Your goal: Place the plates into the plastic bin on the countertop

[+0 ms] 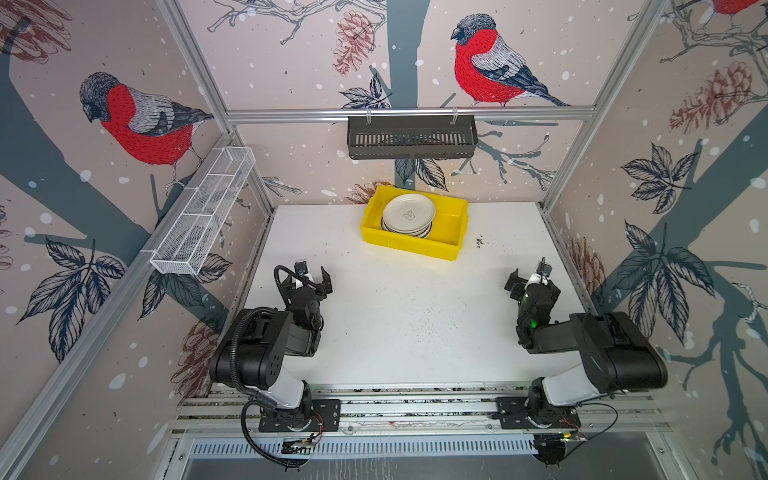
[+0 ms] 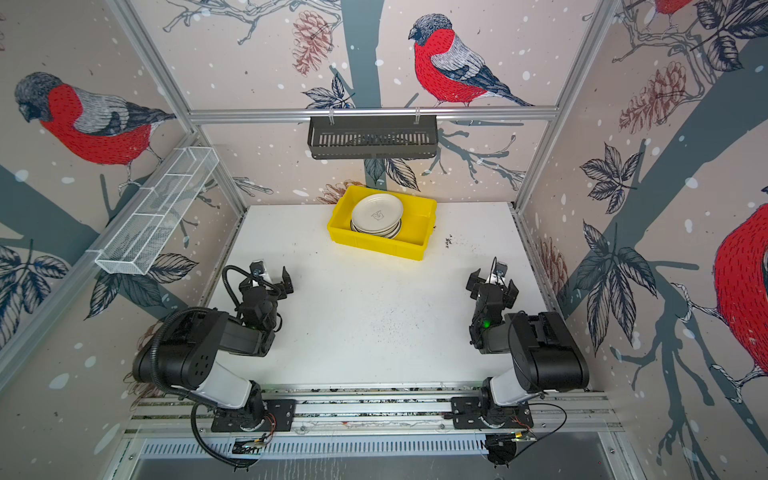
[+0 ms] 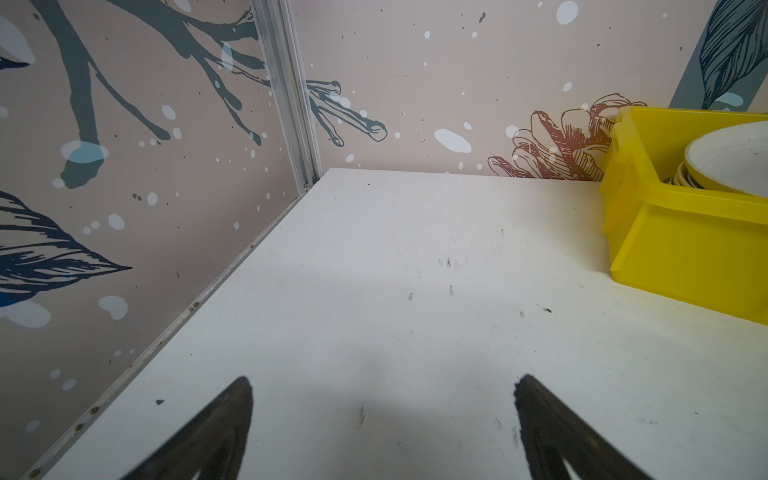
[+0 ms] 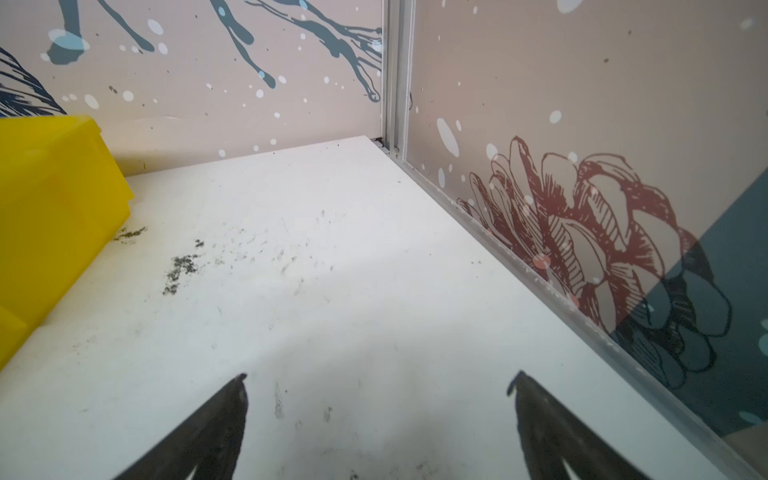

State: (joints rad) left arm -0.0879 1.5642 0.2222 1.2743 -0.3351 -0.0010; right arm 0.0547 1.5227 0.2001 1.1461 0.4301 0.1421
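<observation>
A stack of plates [image 1: 409, 214] sits in the yellow plastic bin [image 1: 411, 246] at the back of the speckled white countertop [image 1: 399, 324], with none visible outside it. The left gripper [image 1: 313, 273] and right gripper [image 1: 530, 276] hover near the front, jaws wide and empty. The job looks finished, and no further pickup seems called for.

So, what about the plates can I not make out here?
Plate count: in both top views the top plate covers the plates beneath.
Its central motif: too small to read.
Left wrist view: the picture's edge cuts the plastic bin and plates.
Right wrist view: the bin's wall hides the plates.
</observation>
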